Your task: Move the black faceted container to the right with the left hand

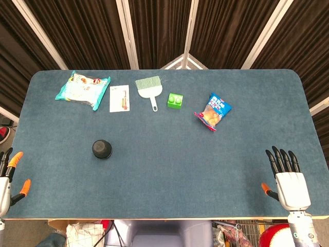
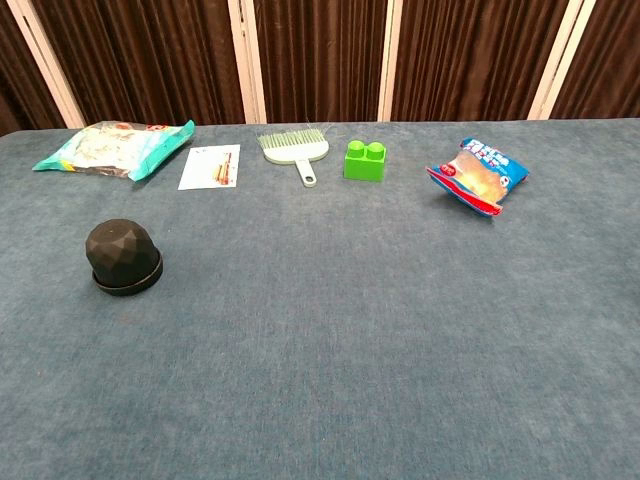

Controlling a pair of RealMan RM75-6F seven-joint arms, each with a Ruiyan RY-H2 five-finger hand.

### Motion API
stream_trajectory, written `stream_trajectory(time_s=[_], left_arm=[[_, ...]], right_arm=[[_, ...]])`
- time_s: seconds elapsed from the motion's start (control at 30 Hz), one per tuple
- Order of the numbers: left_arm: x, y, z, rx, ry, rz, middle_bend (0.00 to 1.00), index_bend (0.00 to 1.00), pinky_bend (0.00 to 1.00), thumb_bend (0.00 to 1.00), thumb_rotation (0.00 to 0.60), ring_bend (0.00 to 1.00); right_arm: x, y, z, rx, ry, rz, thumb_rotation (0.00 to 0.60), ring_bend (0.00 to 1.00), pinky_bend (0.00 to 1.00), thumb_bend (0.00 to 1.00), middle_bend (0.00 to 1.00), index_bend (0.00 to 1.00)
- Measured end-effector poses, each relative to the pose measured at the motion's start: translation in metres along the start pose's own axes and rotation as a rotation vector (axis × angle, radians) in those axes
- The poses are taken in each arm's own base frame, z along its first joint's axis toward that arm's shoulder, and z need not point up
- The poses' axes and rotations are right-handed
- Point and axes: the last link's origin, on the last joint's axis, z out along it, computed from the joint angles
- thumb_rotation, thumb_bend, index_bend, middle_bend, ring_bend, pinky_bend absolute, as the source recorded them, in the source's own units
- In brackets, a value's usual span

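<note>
The black faceted container [image 1: 102, 149] [image 2: 122, 257] sits dome-up on the blue table, left of centre, with nothing touching it. My left hand [image 1: 7, 177] shows only at the far left table edge, fingers apart and empty, well to the left of the container and nearer the front. At the front right edge my right hand [image 1: 287, 177] hovers above the table with fingers spread, holding nothing. Neither hand appears in the chest view.
Along the back lie a teal snack bag [image 1: 82, 89], a white card [image 1: 120, 98], a small green brush [image 1: 149, 87], a green block [image 1: 175, 100] and a blue chip bag [image 1: 214, 111]. The blue table [image 1: 169, 170] stretches to the container's right.
</note>
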Motion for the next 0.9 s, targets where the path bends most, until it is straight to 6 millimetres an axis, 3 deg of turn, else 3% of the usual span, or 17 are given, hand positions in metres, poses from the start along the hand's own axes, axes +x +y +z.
stream_trajectory(time_s=[0.67, 0.9], left_arm=[[-0.010, 0.005, 0.008, -0.017, -0.043, 0.006, 0.00, 0.13, 0.00, 0.47, 0.600, 0.00], [-0.008, 0.009, 0.005, -0.041, -0.033, -0.011, 0.00, 0.10, 0.00, 0.35, 0.600, 0.00]], right_arm=[[-0.010, 0.011, 0.009, -0.009, -0.009, 0.009, 0.600, 0.01, 0.00, 0.21, 0.00, 0.00], [-0.009, 0.007, 0.006, 0.009, -0.007, 0.022, 0.600, 0.01, 0.00, 0.21, 0.00, 0.00]])
